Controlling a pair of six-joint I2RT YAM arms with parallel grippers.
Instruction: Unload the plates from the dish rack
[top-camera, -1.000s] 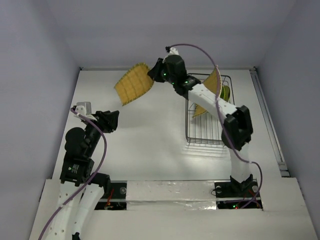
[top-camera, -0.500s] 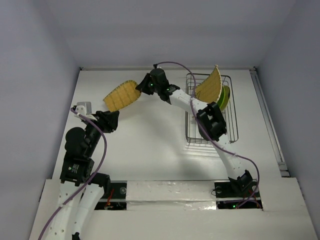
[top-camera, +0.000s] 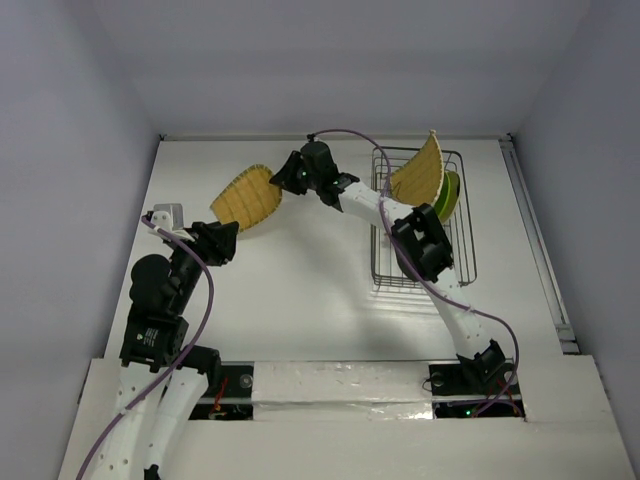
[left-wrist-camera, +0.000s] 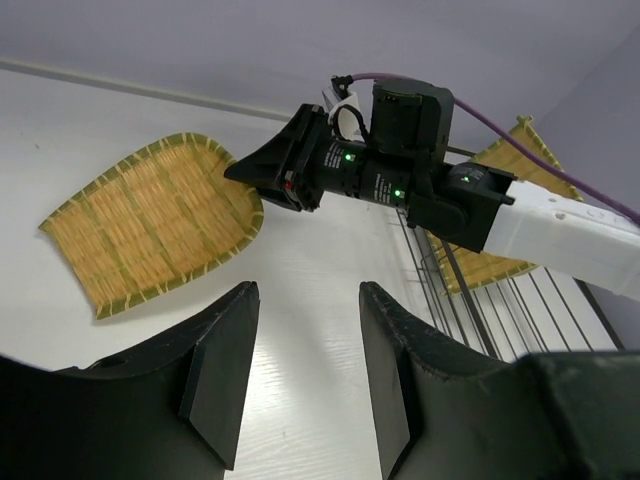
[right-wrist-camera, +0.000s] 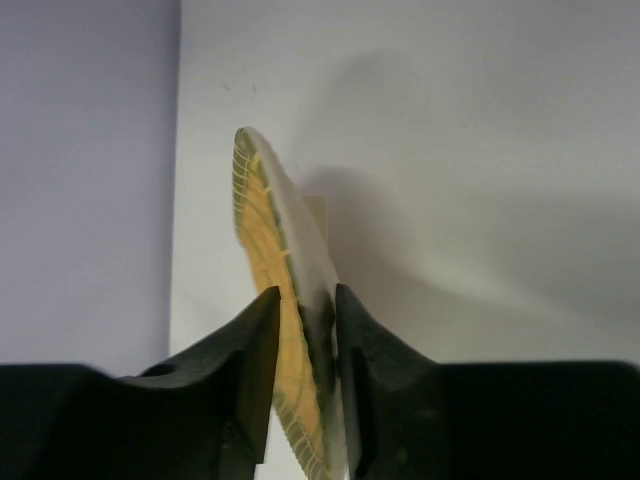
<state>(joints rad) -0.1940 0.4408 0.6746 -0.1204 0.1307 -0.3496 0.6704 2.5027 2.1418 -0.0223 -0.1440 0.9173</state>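
My right gripper (top-camera: 283, 180) is shut on the rim of a woven yellow plate with a green edge (top-camera: 245, 197), held tilted low over the table's back left. The plate also shows in the left wrist view (left-wrist-camera: 150, 230) and, edge-on between the right fingers, in the right wrist view (right-wrist-camera: 262, 230). The black wire dish rack (top-camera: 378, 250) stands at the right. It holds a second woven yellow plate (top-camera: 420, 170) upright and a lime green plate (top-camera: 452, 195) behind it. My left gripper (top-camera: 225, 240) is open and empty, just near of the held plate. No teal or cream plate shows.
The right arm stretches from its base over the rack's left side to the back left. A raised strip (top-camera: 535, 240) runs along the table's right edge. Walls close the back and both sides.
My right gripper has carried the woven plate leftward and down, away from the rack, and tilted it flatter. The left arm has not moved.
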